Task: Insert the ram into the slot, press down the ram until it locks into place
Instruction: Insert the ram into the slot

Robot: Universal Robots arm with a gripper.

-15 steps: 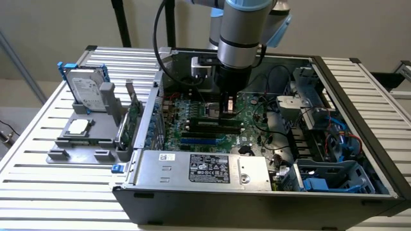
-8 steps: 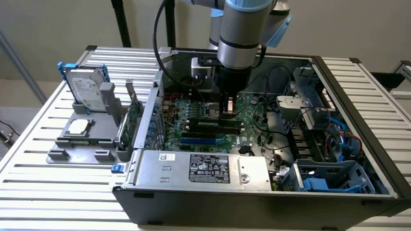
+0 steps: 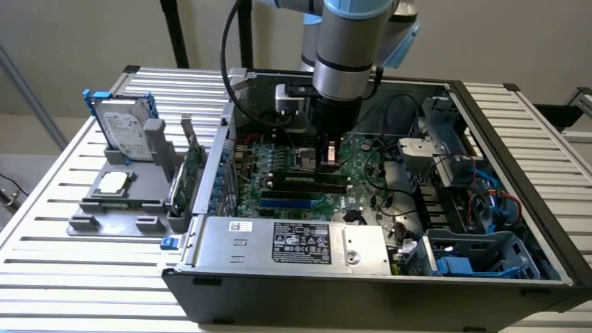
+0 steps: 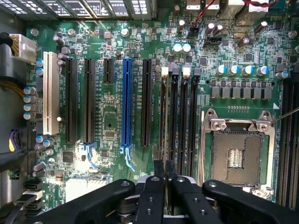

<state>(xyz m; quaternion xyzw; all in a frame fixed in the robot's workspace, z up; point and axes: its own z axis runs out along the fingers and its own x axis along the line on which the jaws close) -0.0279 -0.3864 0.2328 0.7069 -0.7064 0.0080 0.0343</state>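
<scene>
- Exterior view: the arm is reaching straight down into the open computer case (image 3: 370, 295), and the gripper (image 3: 328, 161) is hanging just above the motherboard (image 3: 268, 154)
- The case walls are ringing the arm on all 4 sides; the power supply (image 3: 287, 243) is lying along the near edge and the drive cage (image 3: 481, 253) with its cables is crowding the exterior view's right, so the open room is mostly straight overhead
- On the exterior view's left, outside the case, a gray fixture (image 3: 116, 205) is sitting on the slatted table (image 3: 55, 284), carrying a hard drive (image 3: 125, 135) and an upright expansion card (image 3: 191, 173), well apart from the gripper
- Wrist view: the gripper (image 4: 164, 164) is clenching the ram (image 4: 163, 116) between its 2 fingers (image 4: 158, 171)
- The ram is showing edge-on as a thin strip, lining up with the outermost of 4 memory slots (image 4: 183, 116), just beside a long black expansion slot (image 4: 146, 102); I cannot tell whether it is seated
- 3 more slots are running parallel between the ram and the CPU socket (image 4: 236, 156), and a blue slot (image 4: 126, 102) is running along the opposite side
</scene>
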